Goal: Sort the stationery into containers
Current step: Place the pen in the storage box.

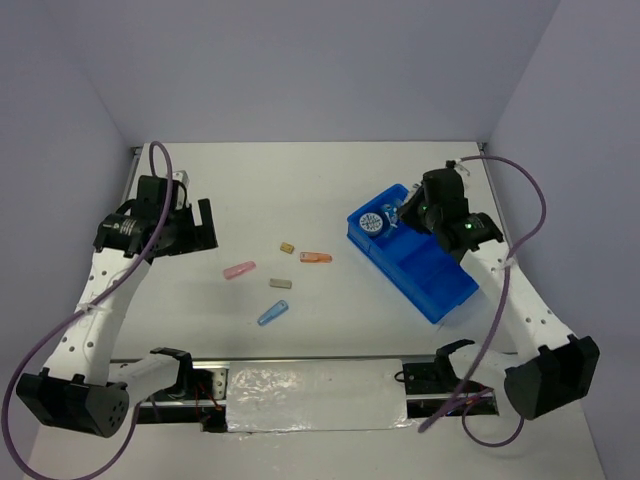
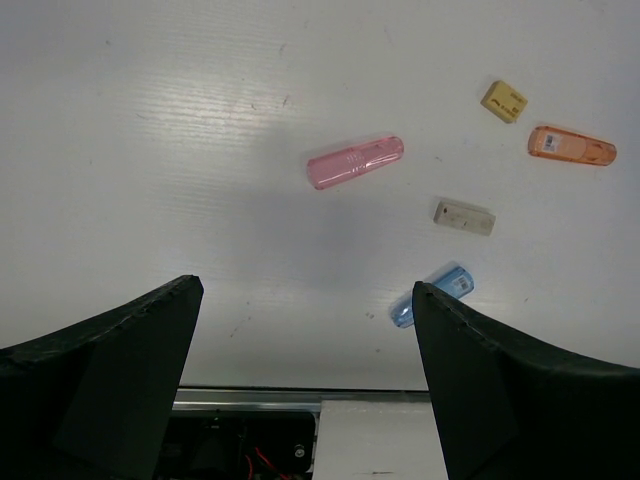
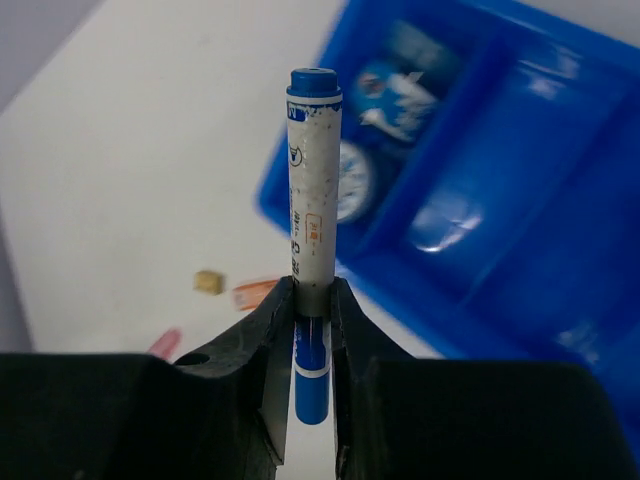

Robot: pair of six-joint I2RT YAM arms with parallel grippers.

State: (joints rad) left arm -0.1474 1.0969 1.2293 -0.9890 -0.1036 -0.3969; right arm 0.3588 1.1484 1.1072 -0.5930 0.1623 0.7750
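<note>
right jaws pinching the pen [image 3: 313, 190]; blue tray [image 3: 540, 200] just beyond them
left jaws spread wide; pink piece [image 2: 355, 162] ahead of them

R wrist: tray [image 3: 520, 200] blurred, cut off at 12 & 3 o'clock; rolls [image 3: 400, 90] smeared; pen [image 3: 313, 180] print unreadable; pink piece [image 3: 165, 345] half behind right claw [image 3: 312, 300]. L wrist: light-blue piece [image 2: 452, 282] partly behind left claw [image 2: 305, 290].

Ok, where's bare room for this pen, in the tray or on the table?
Tray: the compartments toward its near end look bare; the far corner holds the rolls. Table: the far strip between the left gripper and the tray is bare. Crowded: the middle, with the pink piece, tan block, orange piece, grey block and light-blue piece.
</note>
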